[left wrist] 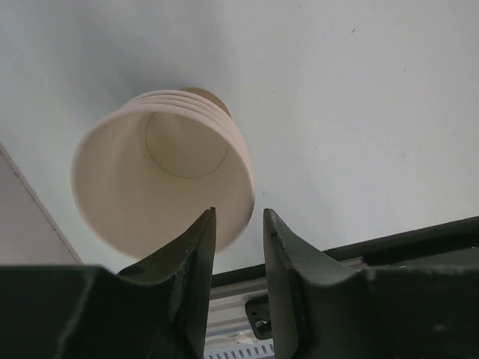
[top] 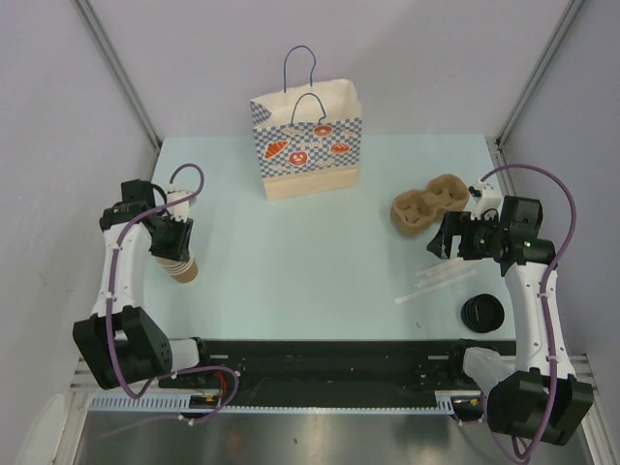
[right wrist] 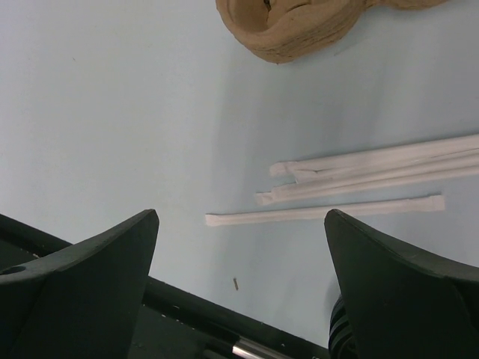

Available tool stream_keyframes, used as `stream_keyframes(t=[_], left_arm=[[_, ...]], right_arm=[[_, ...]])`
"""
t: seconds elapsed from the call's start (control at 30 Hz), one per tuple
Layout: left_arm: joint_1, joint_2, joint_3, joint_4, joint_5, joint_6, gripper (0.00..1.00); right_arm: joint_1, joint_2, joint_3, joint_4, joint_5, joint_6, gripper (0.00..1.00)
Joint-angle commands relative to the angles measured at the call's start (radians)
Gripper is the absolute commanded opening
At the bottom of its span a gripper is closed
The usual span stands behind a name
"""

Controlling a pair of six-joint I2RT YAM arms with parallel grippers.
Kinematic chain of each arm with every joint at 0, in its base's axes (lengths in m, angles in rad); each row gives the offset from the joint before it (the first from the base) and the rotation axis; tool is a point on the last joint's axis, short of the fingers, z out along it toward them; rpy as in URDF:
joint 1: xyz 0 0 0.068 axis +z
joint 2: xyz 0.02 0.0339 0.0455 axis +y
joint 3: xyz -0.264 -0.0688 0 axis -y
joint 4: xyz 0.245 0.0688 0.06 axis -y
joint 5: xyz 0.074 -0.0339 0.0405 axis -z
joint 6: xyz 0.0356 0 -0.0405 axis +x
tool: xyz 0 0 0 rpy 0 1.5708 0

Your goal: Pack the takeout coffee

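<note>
My left pincer (left wrist: 238,215) is narrowed over the rim of the top cup, one finger inside and one outside; I cannot tell if it grips. My right pincer (right wrist: 241,215) gapes wide, holding nothing. On the counter (top: 291,252), the paper bag (top: 308,145) stands mid far edge, the pulp carrier (top: 429,205) near the right edge, the cup stack (left wrist: 161,179) at the left edge, the black lid (top: 481,313) and wrapped straws (right wrist: 374,172) toward the near-right corner. I cannot see the takeout coffee in any view
</note>
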Motion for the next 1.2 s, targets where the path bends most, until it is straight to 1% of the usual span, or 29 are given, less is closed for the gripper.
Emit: stream_keyframes(t=[0.0, 0.13, 0.23, 0.4, 0.43, 0.63, 0.87, 1.1, 1.17], left_arm=[[-0.003, 0.005, -0.014, 0.042, -0.028, 0.028, 0.35], [-0.003, 0.007, -0.016, 0.043, -0.03, 0.033, 0.31], [-0.003, 0.001, -0.016, 0.045, -0.031, 0.036, 0.2], [-0.006, -0.022, 0.006, 0.025, -0.03, 0.038, 0.08], [-0.006, -0.026, 0.009, 0.019, -0.031, 0.038, 0.0], [-0.028, -0.073, 0.04, 0.016, -0.086, 0.05, 0.0], [-0.081, -0.093, 0.076, 0.023, -0.206, 0.054, 0.0], [-0.126, -0.107, 0.041, 0.066, -0.323, 0.051, 0.0], [-0.144, -0.113, -0.003, 0.098, -0.355, 0.048, 0.0]], right_arm=[[0.008, -0.024, -0.001, 0.034, 0.012, -0.018, 1.0], [0.008, -0.021, -0.001, 0.037, 0.011, -0.016, 1.0], [0.008, -0.02, -0.001, 0.037, 0.009, -0.018, 1.0], [0.008, -0.018, -0.003, 0.037, 0.009, -0.018, 1.0], [0.008, -0.018, -0.003, 0.039, 0.009, -0.016, 1.0], [0.008, -0.021, -0.004, 0.039, 0.008, -0.016, 1.0], [0.006, -0.024, -0.004, 0.037, 0.011, -0.018, 1.0], [0.008, -0.024, -0.006, 0.037, 0.008, -0.018, 1.0], [0.006, -0.023, -0.007, 0.037, 0.008, -0.019, 1.0]])
